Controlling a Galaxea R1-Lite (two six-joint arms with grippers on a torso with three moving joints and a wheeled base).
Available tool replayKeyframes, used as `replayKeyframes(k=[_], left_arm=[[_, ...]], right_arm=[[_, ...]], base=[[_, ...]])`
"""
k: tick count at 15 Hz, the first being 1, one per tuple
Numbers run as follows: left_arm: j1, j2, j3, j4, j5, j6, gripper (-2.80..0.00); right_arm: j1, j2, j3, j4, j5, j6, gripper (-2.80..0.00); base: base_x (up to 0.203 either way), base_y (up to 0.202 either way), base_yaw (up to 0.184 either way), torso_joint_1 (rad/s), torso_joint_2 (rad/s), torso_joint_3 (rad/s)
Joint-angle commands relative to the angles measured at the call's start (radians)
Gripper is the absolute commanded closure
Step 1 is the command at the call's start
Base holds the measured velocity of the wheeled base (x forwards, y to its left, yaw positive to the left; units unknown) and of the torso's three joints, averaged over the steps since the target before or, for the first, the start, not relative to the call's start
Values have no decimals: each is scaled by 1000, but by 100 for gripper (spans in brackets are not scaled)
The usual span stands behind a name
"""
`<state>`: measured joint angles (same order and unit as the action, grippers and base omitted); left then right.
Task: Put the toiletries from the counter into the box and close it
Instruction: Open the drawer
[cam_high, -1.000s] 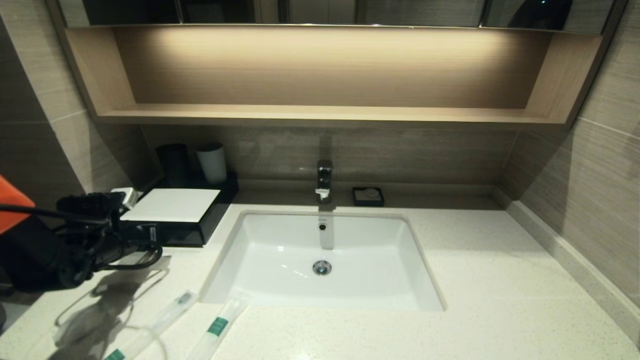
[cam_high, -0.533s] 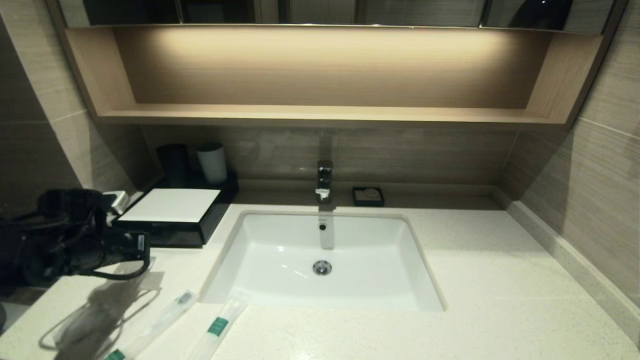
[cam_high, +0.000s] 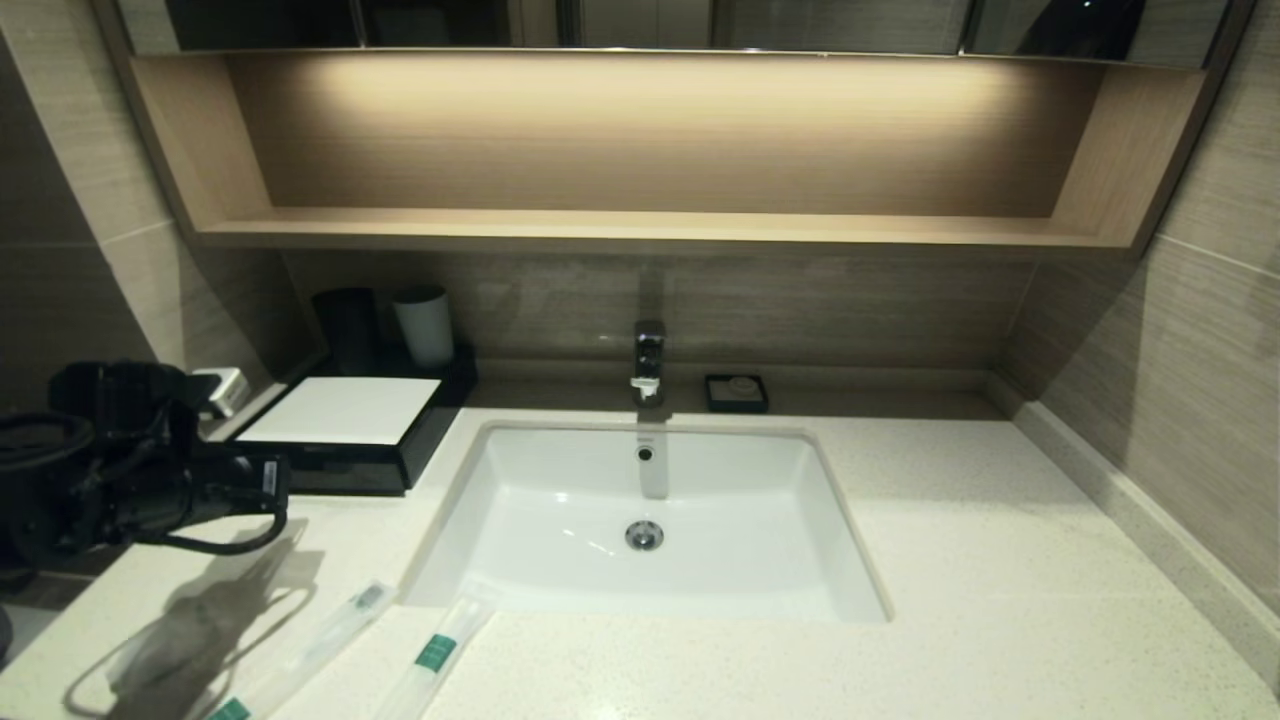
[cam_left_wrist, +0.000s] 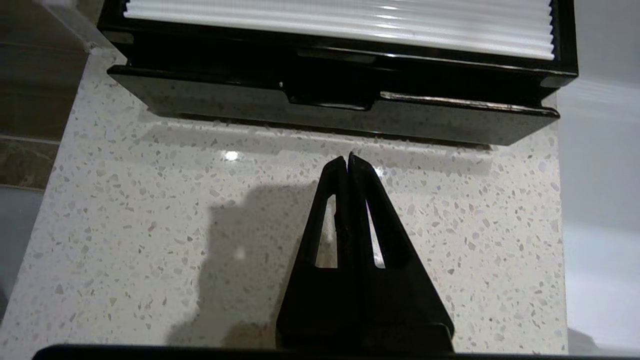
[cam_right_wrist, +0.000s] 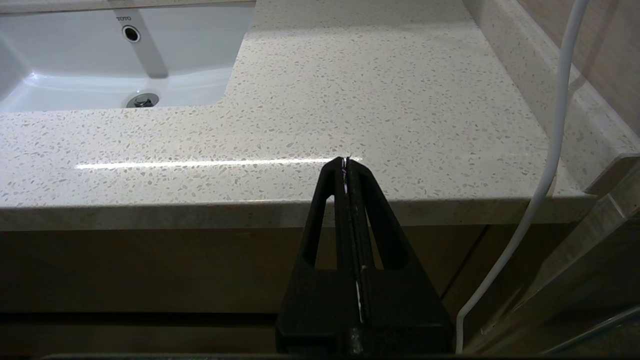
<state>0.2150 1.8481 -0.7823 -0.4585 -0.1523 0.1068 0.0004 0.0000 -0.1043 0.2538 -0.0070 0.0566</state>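
Observation:
The black box (cam_high: 345, 412) with a white top panel stands at the back left of the speckled counter (cam_high: 950, 600). Its glossy drawer front (cam_left_wrist: 330, 107) faces my left gripper (cam_left_wrist: 348, 159). That gripper is shut and empty, hovering over bare counter a short way in front of the box, and it shows at the left of the head view (cam_high: 283, 488). Two green-banded toothbrush packets (cam_high: 330, 630) (cam_high: 437, 648) lie near the front left edge. A clear pouch (cam_high: 150, 655) lies dimly in the arm's shadow. My right gripper (cam_right_wrist: 346, 161) is shut and empty, parked above the counter's front right edge.
A white sink (cam_high: 560, 480) with a faucet (cam_high: 649, 360) is set in the middle of the counter. A black tumbler (cam_high: 347, 325) and a white-grey cup (cam_high: 424, 325) stand behind the box. A small soap dish (cam_high: 736, 392) sits by the back wall. A white cable (cam_right_wrist: 555, 125) hangs beside the right gripper.
My left arm has drawn back to the left, away from the box front. The toothbrush packets and the box have stayed in place.

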Motion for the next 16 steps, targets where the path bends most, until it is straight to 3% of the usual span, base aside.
replayKeyframes(k=[1, 16], left_arm=[[1, 55, -25, -20, -1, -1, 0], [23, 184, -127, -63, -9, -4, 0]], right_arm=[[0, 2, 0, 1, -1, 0, 0], [0, 2, 0, 1, -1, 0, 0]], base=[[0, 0, 0, 0, 0, 0], [0, 0, 0, 0, 0, 0]])
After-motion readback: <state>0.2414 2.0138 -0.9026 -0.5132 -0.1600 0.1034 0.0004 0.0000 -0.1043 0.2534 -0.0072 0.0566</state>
